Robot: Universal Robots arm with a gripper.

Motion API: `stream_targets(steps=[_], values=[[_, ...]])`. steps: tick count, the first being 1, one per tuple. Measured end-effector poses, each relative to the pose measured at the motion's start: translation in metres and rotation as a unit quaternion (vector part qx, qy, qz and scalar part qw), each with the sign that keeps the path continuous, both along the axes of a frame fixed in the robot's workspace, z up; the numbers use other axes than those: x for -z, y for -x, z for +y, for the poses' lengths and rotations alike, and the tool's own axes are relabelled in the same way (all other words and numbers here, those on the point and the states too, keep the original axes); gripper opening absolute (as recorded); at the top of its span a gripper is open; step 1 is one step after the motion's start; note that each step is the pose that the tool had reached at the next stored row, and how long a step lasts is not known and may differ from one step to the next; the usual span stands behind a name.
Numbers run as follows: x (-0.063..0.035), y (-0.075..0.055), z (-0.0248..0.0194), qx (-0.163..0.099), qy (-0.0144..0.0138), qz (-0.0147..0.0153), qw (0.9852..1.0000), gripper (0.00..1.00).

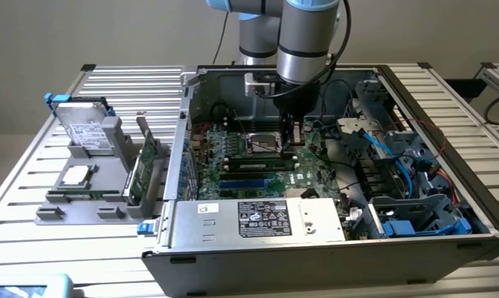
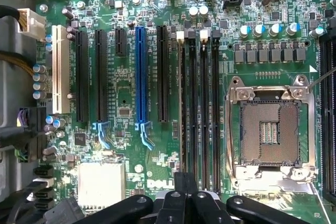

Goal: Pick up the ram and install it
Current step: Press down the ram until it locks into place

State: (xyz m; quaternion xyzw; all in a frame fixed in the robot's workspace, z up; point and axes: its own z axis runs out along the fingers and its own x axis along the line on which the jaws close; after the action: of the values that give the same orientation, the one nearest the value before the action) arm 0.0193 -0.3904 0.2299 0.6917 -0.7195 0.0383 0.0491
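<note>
Installation step in hand. Tool (image 1: 293, 144) closed, apparently holding nothing, over one end of the ram (image 1: 262, 165), which stands at six o'clock of the CPU socket (image 1: 262, 144) in the exterior view. Judgement: seating calls for straight, even downward pressure.

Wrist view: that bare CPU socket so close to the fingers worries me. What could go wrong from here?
1. The shut gripper hangs over the memory slots right beside the open CPU socket; a sideways drift could bend its exposed contacts.
2. The ram lies along one slot near the gripper; a push at one end might seat it tilted.
3. Black cables beside the arm could snag.
</note>
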Motion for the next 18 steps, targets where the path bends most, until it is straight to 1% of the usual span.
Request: stream_targets(steps=[12, 18], values=[[0.0023, 0.0012, 0.0, 0.0, 0.0, -0.0043, 1.0, 0.11], [0.0039, 0.0022, 0.0, 0.0, 0.0002, -0.0051, 1.0, 0.11]])
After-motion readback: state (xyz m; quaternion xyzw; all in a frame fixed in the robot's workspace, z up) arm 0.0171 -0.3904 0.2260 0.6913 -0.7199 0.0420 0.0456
